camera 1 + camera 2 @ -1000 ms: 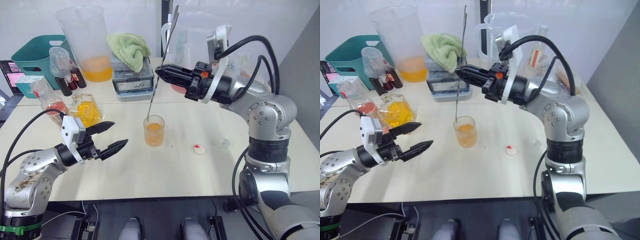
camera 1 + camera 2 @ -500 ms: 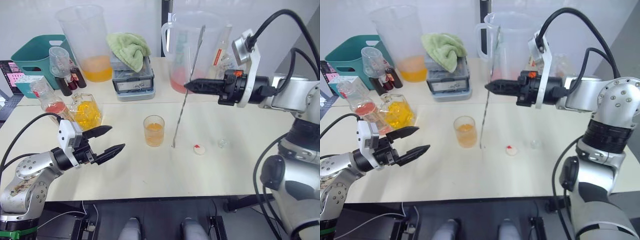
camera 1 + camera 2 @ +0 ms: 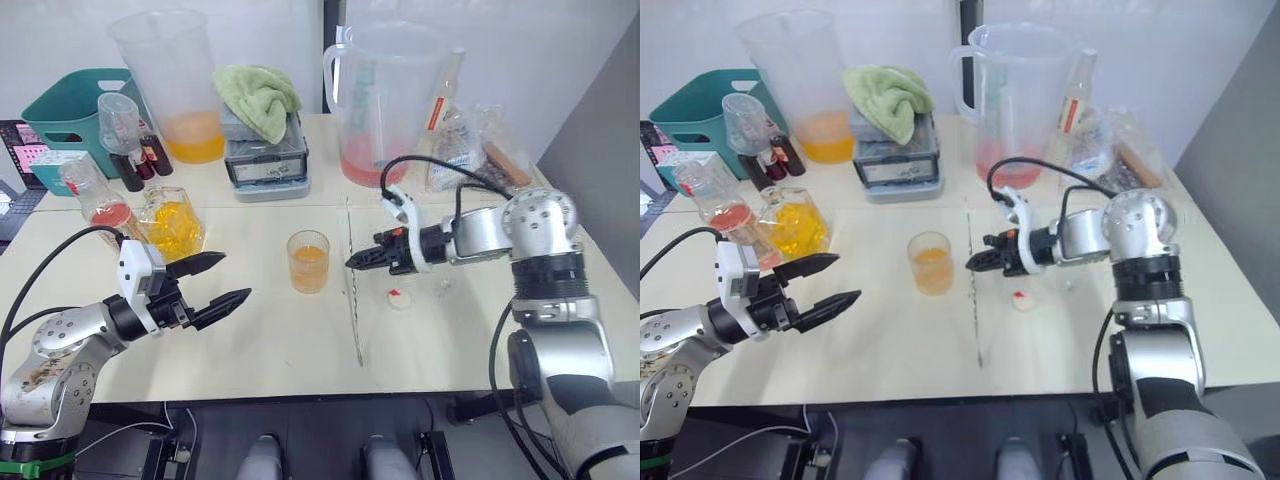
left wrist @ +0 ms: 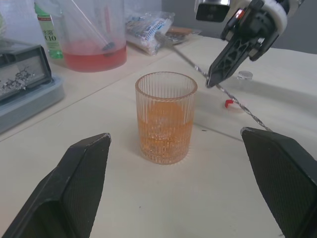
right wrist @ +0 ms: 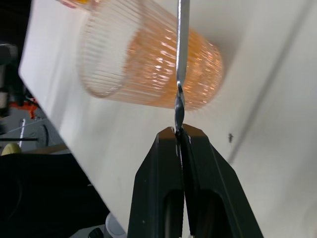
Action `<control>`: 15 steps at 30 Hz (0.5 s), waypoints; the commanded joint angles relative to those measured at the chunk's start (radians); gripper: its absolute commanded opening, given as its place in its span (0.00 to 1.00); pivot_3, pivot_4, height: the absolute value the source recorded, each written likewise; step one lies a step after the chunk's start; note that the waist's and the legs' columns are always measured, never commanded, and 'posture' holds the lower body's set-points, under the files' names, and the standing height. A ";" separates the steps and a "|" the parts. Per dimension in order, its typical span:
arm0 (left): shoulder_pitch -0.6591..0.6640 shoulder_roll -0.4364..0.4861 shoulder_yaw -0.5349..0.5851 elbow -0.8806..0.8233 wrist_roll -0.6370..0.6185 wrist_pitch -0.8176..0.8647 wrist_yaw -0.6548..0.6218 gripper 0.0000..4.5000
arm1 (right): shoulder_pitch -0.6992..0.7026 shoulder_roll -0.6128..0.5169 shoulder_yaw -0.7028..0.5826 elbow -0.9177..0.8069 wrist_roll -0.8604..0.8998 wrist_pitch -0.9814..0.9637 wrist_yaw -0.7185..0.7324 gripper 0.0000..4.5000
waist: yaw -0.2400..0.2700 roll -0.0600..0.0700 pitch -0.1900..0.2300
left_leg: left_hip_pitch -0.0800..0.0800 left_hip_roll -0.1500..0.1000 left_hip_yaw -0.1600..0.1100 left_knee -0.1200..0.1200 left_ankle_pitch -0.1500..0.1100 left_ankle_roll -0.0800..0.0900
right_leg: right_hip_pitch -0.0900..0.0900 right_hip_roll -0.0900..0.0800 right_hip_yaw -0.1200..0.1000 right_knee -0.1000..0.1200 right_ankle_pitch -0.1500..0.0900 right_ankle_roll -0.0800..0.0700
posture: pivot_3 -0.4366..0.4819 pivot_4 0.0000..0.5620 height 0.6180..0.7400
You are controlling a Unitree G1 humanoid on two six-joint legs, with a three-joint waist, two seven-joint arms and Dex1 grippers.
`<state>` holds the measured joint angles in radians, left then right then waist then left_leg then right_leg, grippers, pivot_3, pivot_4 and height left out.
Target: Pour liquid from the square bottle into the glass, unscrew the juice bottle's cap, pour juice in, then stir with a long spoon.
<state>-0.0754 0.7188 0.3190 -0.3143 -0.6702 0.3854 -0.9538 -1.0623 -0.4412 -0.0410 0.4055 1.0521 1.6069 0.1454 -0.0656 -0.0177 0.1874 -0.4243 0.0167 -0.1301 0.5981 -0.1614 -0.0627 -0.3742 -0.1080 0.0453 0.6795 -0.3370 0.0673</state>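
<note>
The glass [image 3: 307,262], ribbed and half full of orange liquid, stands mid-table. Just right of it my right gripper [image 3: 351,263] is shut on the long spoon [image 3: 355,320], pinching its twisted shaft [image 5: 179,99]; the shaft runs from back to front low over the table. The white cap [image 3: 398,298] lies under that arm. The square bottle [image 3: 172,222], holding yellow liquid, stands at the left. The juice bottle [image 3: 1074,92] stands just right of the big pitcher. My left gripper [image 3: 235,275] hangs open left of the glass, holding nothing.
Two big clear pitchers [image 3: 385,95] [image 3: 172,80] stand at the back with a green cloth on a grey box [image 3: 262,150] between them. A teal bin [image 3: 70,110], small bottles and a tilted flask [image 3: 92,195] crowd the left. A small clear piece [image 3: 447,287] lies near the cap.
My right gripper has lifted the long spoon out of the glass, swung it right and brought it down low beside the glass. The left gripper has barely moved.
</note>
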 commanded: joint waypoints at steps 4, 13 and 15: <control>0.017 0.013 0.030 -0.038 -0.015 0.001 0.003 0.99 | 0.017 0.063 -0.015 0.067 -0.189 -0.058 -0.007 0.00 | -0.002 0.000 0.000 | 0.000 0.000 0.000 0.000 0.000 0.000 | 0.000 0.000 0.000 0.000 0.000 0.000 | 0.48 0.27 1.00; 0.045 0.021 0.062 -0.067 -0.026 0.016 0.013 1.00 | 0.038 0.102 -0.039 0.103 -0.340 -0.122 0.041 0.22 | -0.002 0.000 0.000 | 0.001 0.000 0.000 0.000 0.000 0.000 | 0.000 0.000 0.000 0.001 0.000 0.000 | 0.48 0.27 1.00; 0.047 0.022 0.062 -0.069 -0.022 0.015 0.012 1.00 | 0.047 0.099 -0.039 0.090 -0.357 -0.131 0.053 0.37 | -0.001 0.000 0.000 | 0.001 0.000 0.000 0.000 0.000 0.000 | 0.000 0.000 0.000 0.001 0.000 0.000 | 0.48 0.27 1.00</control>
<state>-0.0308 0.7231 0.3525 -0.3467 -0.6740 0.3999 -0.9445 -1.0352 -0.3314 -0.0652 0.5104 0.7402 1.5003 0.2018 -0.0665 -0.0176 0.1873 -0.4230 0.0168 -0.1302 0.5982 -0.1614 -0.0627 -0.3736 -0.1079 0.0451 0.6801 -0.3371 0.0673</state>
